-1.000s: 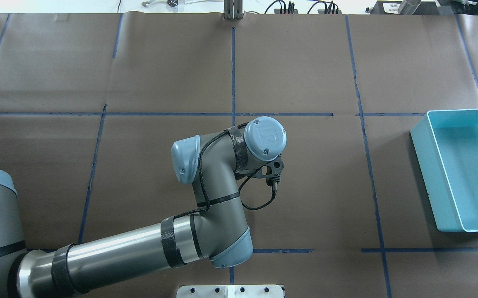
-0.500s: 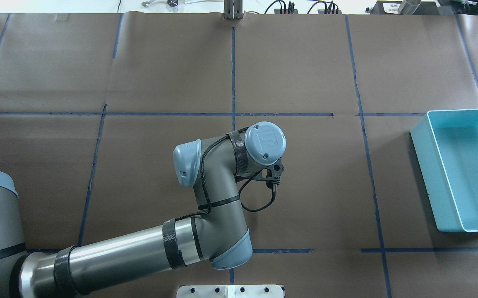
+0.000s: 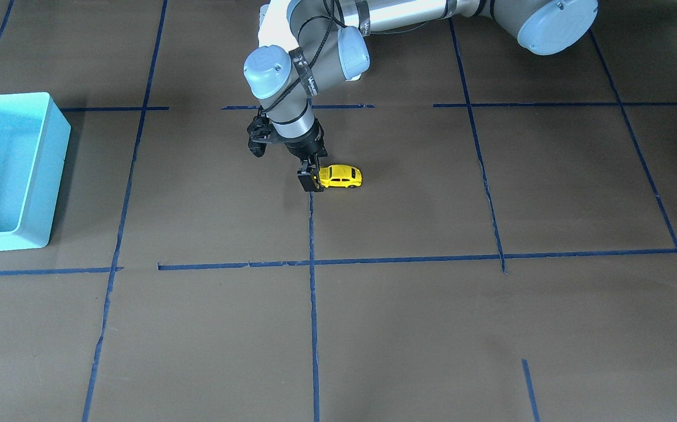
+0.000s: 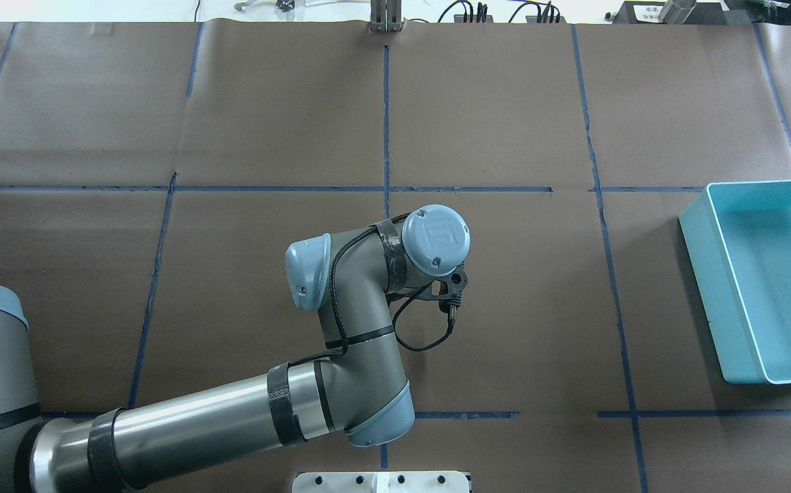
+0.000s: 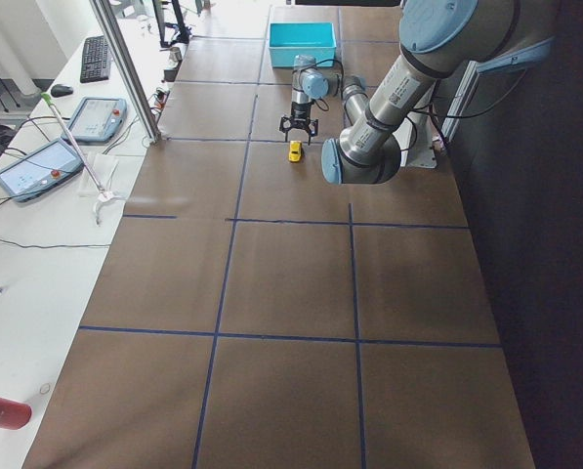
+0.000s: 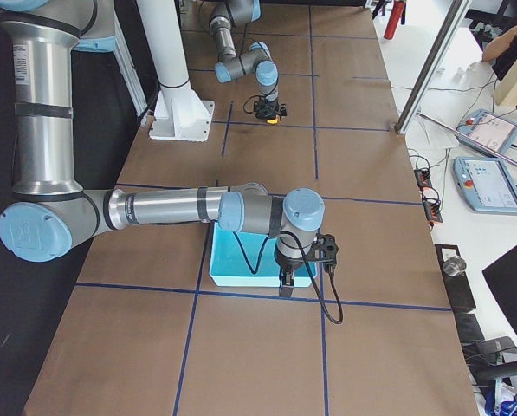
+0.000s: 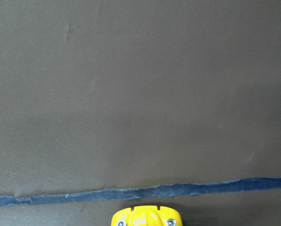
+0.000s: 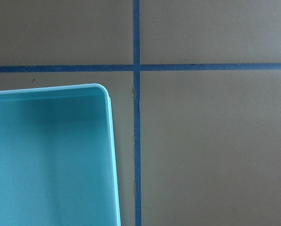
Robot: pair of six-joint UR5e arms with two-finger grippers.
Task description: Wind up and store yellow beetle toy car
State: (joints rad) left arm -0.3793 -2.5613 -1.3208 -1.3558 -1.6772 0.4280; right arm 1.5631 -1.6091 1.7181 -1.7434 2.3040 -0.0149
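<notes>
Left gripper [image 3: 312, 177] at left end of tiny yellow beetle toy car [image 3: 342, 176]; still open, not clamped. Press car onto brown worktop [image 3: 373, 328], drag back straight.

Table [image 3: 432, 328]: bears everything listed.
Toy car [image 3: 341, 176]: on its wheels on the table, near the middle, just beside a tape line [image 3: 310, 234].
Left gripper [image 3: 312, 179]: at the car's end nearest the bin.
Bin [image 3: 51, 170]: on the table at the robot's right end, well apart from the car.
Right gripper [image 6: 286, 282]: above the bin's rim, on the side away from the car.
</notes>
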